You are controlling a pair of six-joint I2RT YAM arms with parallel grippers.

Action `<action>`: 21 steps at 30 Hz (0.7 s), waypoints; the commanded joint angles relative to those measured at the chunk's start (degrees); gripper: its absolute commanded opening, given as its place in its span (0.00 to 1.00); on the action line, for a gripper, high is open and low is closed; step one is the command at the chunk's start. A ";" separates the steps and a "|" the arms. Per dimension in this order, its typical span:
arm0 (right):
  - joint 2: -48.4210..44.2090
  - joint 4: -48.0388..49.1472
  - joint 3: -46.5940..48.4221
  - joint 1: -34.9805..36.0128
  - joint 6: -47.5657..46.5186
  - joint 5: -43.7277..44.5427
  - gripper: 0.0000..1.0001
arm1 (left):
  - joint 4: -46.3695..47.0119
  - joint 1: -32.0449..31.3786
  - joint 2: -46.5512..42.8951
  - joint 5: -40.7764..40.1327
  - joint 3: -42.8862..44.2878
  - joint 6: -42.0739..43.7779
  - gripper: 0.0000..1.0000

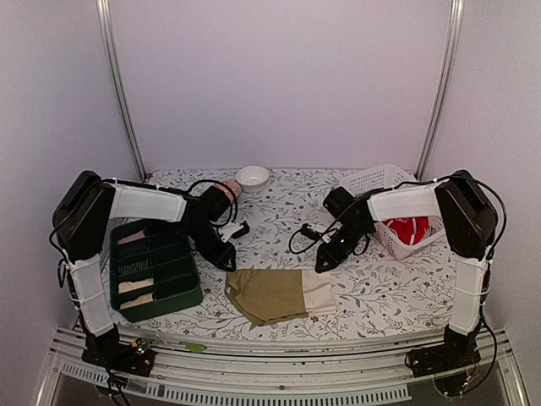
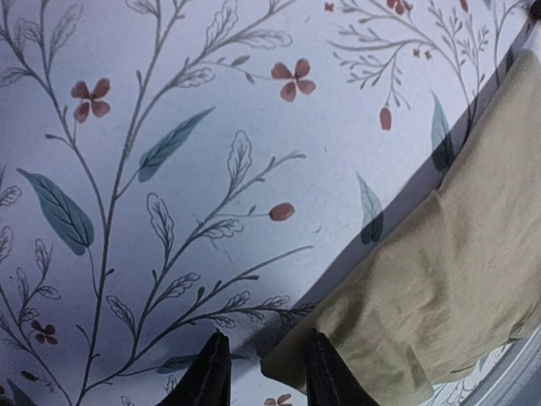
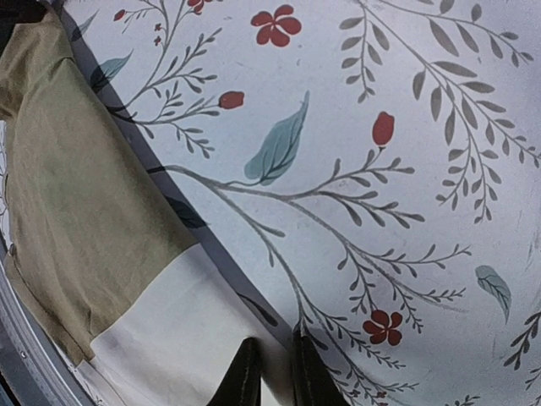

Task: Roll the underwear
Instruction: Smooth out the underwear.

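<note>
The underwear [image 1: 272, 295], khaki with a cream band, lies flat near the front of the bench [image 1: 380, 292], the left claw [image 2: 264, 355] part open over one corner and the right claw [image 3: 275, 368] almost closed at the cream edge, grip unclear, likely to begin rolling

Soft, even, cool light from above; the top view is sharp. Wrist views bend at their edges, where the tan underwear [image 2: 456, 279] throws a blurred shadow onto the bench [image 2: 211, 127].

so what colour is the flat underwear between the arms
Khaki-tan underwear with a cream band at one end; clearest in right wrist view.
</note>
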 commanded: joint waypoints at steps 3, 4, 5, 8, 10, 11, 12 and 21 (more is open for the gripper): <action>0.22 -0.78 -3.38 0.76 -0.13 1.82 0.12 | -1.93 0.75 -0.79 0.75 -3.11 1.69 0.29; 0.10 -0.67 -3.61 0.74 -0.13 1.71 0.11 | -1.94 0.71 -1.12 0.47 -3.31 1.59 0.29; -0.05 -0.59 -3.84 0.75 -0.06 1.73 0.10 | -2.02 0.71 -1.32 0.39 -3.44 1.62 0.29; -0.10 -0.49 -4.43 0.75 0.04 1.63 0.06 | -2.03 0.71 -1.74 0.46 -3.48 1.58 0.23; -0.17 -0.40 -4.63 0.75 0.26 1.56 0.02 | -1.94 0.71 -1.75 0.65 -3.42 1.80 0.15; -0.19 -0.48 -4.73 0.80 0.37 1.64 0.00 | -1.98 0.75 -1.75 0.70 -3.29 1.96 0.11; -0.31 -0.45 -4.78 0.74 0.39 1.65 0.00 | -2.02 0.71 -1.80 0.83 -3.20 2.12 0.06; -3.28 0.45 -5.28 0.30 3.04 3.26 0.00 | -0.79 2.17 -3.43 1.65 -2.13 0.39 0.00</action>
